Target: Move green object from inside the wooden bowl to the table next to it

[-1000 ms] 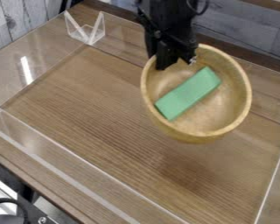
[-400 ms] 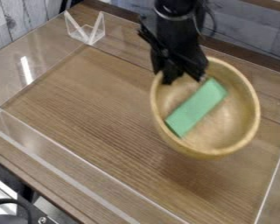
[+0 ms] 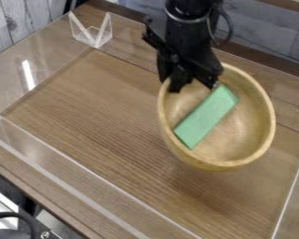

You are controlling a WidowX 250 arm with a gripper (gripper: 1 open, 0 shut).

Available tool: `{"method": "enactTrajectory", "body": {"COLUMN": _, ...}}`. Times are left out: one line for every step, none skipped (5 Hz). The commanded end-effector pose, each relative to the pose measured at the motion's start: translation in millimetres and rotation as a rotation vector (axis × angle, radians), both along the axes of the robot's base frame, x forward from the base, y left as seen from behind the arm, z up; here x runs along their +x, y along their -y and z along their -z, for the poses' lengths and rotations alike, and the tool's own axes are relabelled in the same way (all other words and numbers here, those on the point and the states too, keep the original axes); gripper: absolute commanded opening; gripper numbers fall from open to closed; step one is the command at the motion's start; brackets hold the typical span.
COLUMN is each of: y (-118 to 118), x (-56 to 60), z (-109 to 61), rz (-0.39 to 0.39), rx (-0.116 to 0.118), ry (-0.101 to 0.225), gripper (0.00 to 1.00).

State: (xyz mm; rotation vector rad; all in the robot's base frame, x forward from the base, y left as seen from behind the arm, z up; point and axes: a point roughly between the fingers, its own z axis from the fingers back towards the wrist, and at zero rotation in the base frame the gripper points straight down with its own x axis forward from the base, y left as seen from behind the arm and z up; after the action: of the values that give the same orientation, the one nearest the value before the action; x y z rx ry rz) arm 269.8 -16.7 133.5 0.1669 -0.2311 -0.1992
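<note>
camera, gripper: the black gripper is closed, its tips at the upper-left rim of the wooden bowl; whether the rim is pinched between them cannot be told.
camera, mint-green block: the block lies inside the bowl, slantwise, apart from the fingertips.
camera, bowl risk: if the rim is caught, lifting or pulling would tip or drag the bowl and could slide the block about or spill it.
camera, wall risk: a shove rightward could drive the bowl against the clear acrylic wall.
camera, reach risk: closed fingers cannot take the block; lowering them unopened would only press or nudge it.
</note>
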Motion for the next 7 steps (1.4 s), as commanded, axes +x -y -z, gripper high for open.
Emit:
{"method": "enactTrajectory", "body": {"y": 0.2, "x": 11.2, "z": -22.9, "rz": -0.061, "rx": -0.005, "ry": 0.090, "gripper": 0.00}}
{"method": "enactTrajectory", "body": {"y": -1.0, "x": 11.6, "z": -22.5, "rz": -0.111, "rx": 0.001, "ry": 0.096, "gripper": 0.00}}
{"method": "enactTrajectory", "body": {"y": 3.2, "x": 17.6, "z": -14.9, "rz": -0.109, "rx": 0.005, "ry": 0.100, "gripper": 0.00}}
{"method": "enactTrajectory", "body": {"y": 6.0, "x": 23.8, "z": -8.0, "rz": -0.110, "rx": 0.007, "ry": 0.107, "gripper": 0.00}}
{"method": "enactTrajectory", "body": {"y": -3.6, "x": 23.7, "z": -16.4, "rz": -0.085, "rx": 0.006, "ry": 0.118, "gripper": 0.00}}
{"method": "enactTrajectory", "body": {"y": -15.7, "x": 24.3, "z": -26.0, "rz": -0.070, "rx": 0.001, "ry": 0.130, "gripper": 0.00}}
{"method": "enactTrajectory", "body": {"y": -16.4, "x": 19.3, "z": -20.2, "rz": -0.111, "rx": 0.002, "ry": 0.134, "gripper": 0.00}}
